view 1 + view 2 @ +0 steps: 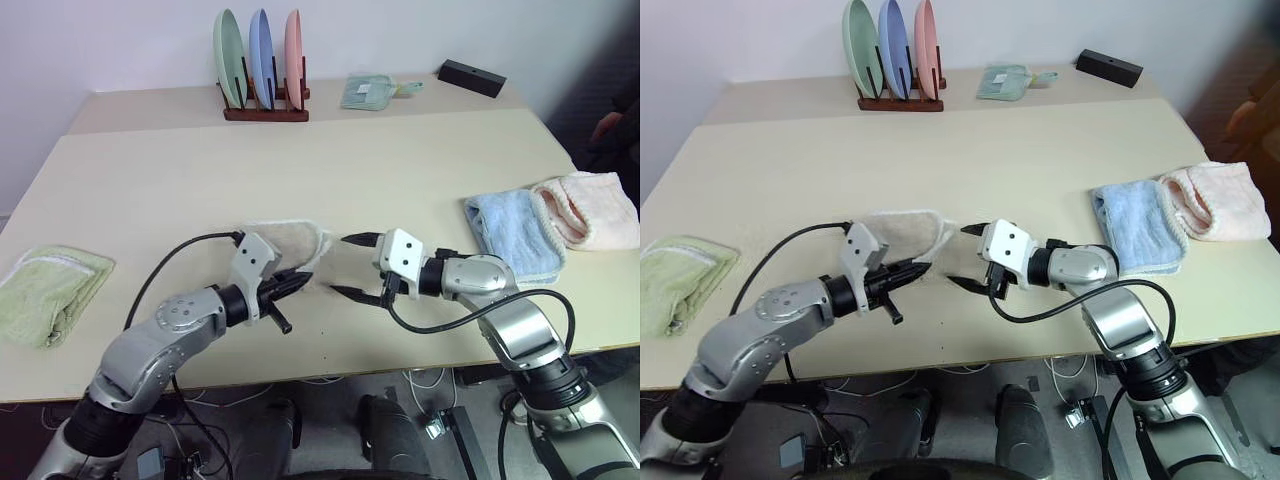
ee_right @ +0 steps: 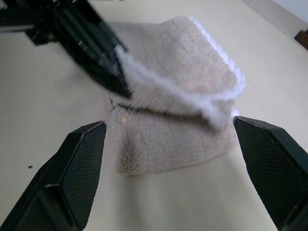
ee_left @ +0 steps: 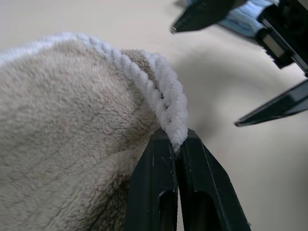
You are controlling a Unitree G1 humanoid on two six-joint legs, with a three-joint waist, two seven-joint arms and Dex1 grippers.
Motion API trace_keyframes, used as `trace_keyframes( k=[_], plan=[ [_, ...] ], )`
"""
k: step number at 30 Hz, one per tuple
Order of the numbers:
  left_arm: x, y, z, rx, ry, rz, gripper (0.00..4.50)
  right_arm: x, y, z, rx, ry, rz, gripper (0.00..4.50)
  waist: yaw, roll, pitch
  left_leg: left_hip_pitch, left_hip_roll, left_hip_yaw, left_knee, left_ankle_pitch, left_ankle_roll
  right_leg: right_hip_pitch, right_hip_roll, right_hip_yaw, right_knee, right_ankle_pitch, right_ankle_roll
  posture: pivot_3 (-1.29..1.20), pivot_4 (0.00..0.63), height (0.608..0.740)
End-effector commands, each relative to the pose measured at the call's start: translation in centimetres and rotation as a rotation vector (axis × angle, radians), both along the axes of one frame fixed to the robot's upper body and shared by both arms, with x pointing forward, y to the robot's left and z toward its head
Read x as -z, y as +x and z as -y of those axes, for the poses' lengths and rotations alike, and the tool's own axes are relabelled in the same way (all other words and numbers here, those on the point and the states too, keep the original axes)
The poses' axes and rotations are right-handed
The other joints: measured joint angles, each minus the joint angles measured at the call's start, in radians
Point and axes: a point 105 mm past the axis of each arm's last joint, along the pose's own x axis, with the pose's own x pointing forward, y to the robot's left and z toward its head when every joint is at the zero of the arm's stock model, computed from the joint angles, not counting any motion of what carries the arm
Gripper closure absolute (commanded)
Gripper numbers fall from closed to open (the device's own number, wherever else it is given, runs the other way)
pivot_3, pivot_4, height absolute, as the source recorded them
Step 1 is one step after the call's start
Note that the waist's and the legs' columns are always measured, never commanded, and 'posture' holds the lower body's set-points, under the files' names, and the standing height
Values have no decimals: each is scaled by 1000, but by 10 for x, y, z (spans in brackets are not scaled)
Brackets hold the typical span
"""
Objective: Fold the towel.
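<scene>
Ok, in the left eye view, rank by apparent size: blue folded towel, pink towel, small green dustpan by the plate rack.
1. Blue folded towel and pink towel: look alike; the picture's edge cuts off the pink one, so no ranking.
2. Small green dustpan: smallest, though farthest from the camera.

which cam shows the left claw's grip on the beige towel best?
Left wrist view: the left claw is shut on the beige towel's white corded edge, close up. Right wrist view shows the lifted, folded-over towel whole. In the eye views the claw partly hides the towel.
</scene>
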Motion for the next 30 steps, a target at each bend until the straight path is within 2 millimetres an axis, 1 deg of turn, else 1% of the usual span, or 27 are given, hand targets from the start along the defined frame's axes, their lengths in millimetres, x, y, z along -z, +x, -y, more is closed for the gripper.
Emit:
trace_keyframes(
  k=[1,4,5,7,11,12,14,16,18,20,21,22,23,24,25,26,27,28,30],
  plan=[
    [-4,0,9,34,4,38,4469,-14,0,2,8,9,66,167,0,0,0,0,0,0,0,0,0,0,0,0,0,0,0,0,150,738],
    [1,1,10,37,26,39,4469,-13,0,2,11,9,68,167,0,0,0,0,0,0,0,0,0,0,0,0,0,0,0,0,150,738],
    [1,1,10,35,21,33,4190,-13,1,2,12,8,69,167,0,0,0,0,0,0,0,0,0,0,0,0,0,0,0,0,150,738],
    [0,1,7,20,3,24,3547,-13,2,2,14,6,71,167,0,0,0,0,0,0,0,0,0,0,0,0,0,0,0,0,150,738],
    [-8,0,4,17,-41,22,1595,-12,3,3,16,3,73,167,0,0,0,0,0,-1,0,0,0,0,0,0,0,0,0,0,150,738],
    [-20,-4,0,16,-110,8,1092,-12,4,3,18,2,74,167,-1,0,0,0,0,-1,0,0,0,0,0,0,0,0,0,0,150,738],
    [-34,-13,-9,24,-190,-12,1092,-13,6,5,27,1,78,167,-3,0,0,0,1,-2,0,0,0,0,0,0,0,0,0,0,150,738],
    [-41,-21,-19,33,-208,-21,1092,-14,8,8,40,0,82,167,-5,0,0,0,1,-3,0,0,0,0,0,0,0,0,0,0,150,738],
    [-53,-25,-32,16,-239,5,1092,-16,11,11,54,4,85,167,-5,0,0,0,1,-4,0,0,0,-1,0,0,1,0,0,0,150,738],
    [-68,-5,-63,-164,-293,65,1614,-23,13,10,57,48,71,718,-3,0,0,0,1,-3,0,0,0,0,0,0,1,0,0,0,150,738],
    [-71,1,-72,-215,-305,77,1926,-25,13,10,56,63,63,1055,-1,0,0,0,1,-4,1,0,0,0,0,0,1,0,0,0,150,738],
    [-71,9,-83,-285,-264,116,2406,-31,12,4,44,106,47,1539,1,0,0,0,1,-4,1,0,0,0,0,0,1,0,0,0,150,738],
    [-68,17,-90,-341,-225,126,2938,-36,12,-2,36,145,28,2046,1,0,0,0,1,-3,1,0,0,0,0,0,1,0,0,0,150,738],
    [-64,23,-95,-384,-201,125,3415,-39,13,-8,30,178,9,2564,1,0,0,0,0,-3,1,0,0,0,0,0,1,0,0,0,150,738],
    [-60,26,-95,-394,-171,125,3918,-41,13,-14,26,200,-5,3091,0,0,0,1,0,-2,1,0,0,0,0,0,1,0,0,0,150,738],
    [-53,27,-90,-384,-126,127,3937,-42,14,-20,29,220,-13,3673,0,0,0,1,0,-2,1,0,0,0,0,0,1,0,0,0,150,738],
    [-46,29,-85,-374,-84,133,3937,-42,16,-25,39,240,-24,4122,0,0,0,1,0,-2,1,0,0,0,0,0,1,0,0,0,150,738],
    [-39,30,-81,-367,-61,126,3937,-40,20,-30,59,265,-52,4448,0,0,0,1,0,-2,0,0,0,0,0,0,1,0,0,0,150,738],
    [-31,33,-75,-365,-63,108,3937,-36,23,-36,79,287,-91,4448,1,0,0,0,-1,-2,0,0,0,0,0,0,1,1,0,0,150,738]
  ],
)
